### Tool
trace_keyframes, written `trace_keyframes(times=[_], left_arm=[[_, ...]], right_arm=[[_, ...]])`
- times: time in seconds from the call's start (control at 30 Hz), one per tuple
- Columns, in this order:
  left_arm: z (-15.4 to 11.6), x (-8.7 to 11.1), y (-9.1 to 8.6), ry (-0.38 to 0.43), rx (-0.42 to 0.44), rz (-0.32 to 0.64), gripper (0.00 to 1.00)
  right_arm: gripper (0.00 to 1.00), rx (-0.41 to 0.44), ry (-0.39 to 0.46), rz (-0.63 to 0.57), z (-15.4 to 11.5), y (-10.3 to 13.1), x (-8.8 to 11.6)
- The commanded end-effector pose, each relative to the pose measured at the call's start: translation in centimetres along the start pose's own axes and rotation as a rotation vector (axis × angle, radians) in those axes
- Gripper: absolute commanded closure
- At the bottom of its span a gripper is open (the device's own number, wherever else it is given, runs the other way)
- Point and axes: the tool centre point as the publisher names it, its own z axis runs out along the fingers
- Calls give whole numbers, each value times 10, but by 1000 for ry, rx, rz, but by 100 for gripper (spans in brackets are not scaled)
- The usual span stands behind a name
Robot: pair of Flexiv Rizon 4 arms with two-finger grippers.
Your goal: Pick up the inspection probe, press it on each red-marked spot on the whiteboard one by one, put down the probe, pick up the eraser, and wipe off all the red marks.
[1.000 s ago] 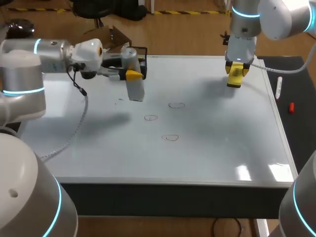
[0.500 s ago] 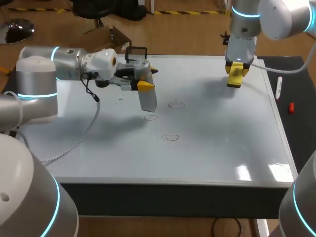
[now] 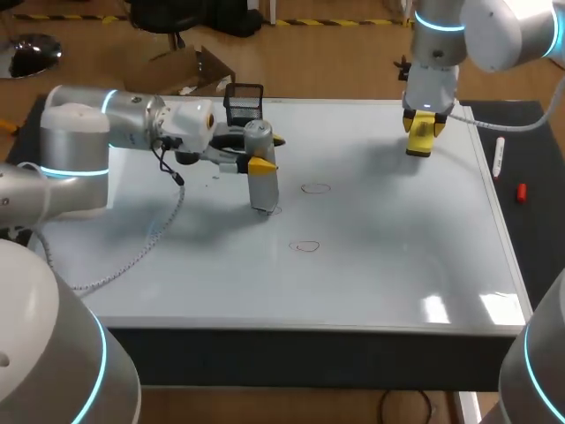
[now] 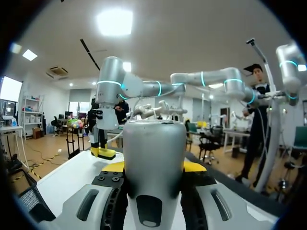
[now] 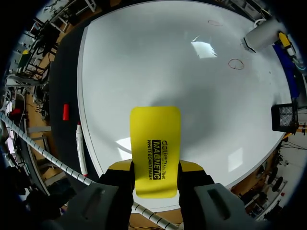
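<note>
1. The whiteboard lies under both claws. Meet it squarely, since a slanted push could make the tip skid.
2. The left claw is clamped on the probe, one finger on each side near its upper end. The probe hangs upright below the fingers.
3. The probe's lower end sits at the board straight beneath this claw, over a red ring it mostly hides. I cannot tell whether it truly touches. I judge this to be a pressing step. Push straight down and lightly, with no sideways drag that would smear the ink. Lift clear before travelling on.
4. The right claw is clamped on the eraser, which sticks out ahead of its fingers. It hovers over the board's far right part, well apart from the left claw, and is best held there.
5. Of the marks in plain view, one lies near the probe on its right. The other mark lies nearer the robot.
6. A basket stands just behind the left claw, so mind it when lifting.
</note>
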Motion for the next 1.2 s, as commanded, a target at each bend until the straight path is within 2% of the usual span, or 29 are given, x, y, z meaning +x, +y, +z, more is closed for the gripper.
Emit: trace_keyframes(times=[0.03,0.7,1.07,1.2], left_arm=[[0,-1,4,13,-5,0,100],[-2,1,20,2,-19,-31,100],[-4,0,18,-6,-19,-35,100],[-6,1,6,-17,-14,-24,100]], right_arm=[[100,3,2,-2,-1,0,1],[100,3,2,-2,-1,0,1],[100,3,2,-2,-1,0,1],[100,3,2,-2,-1,0,1]])
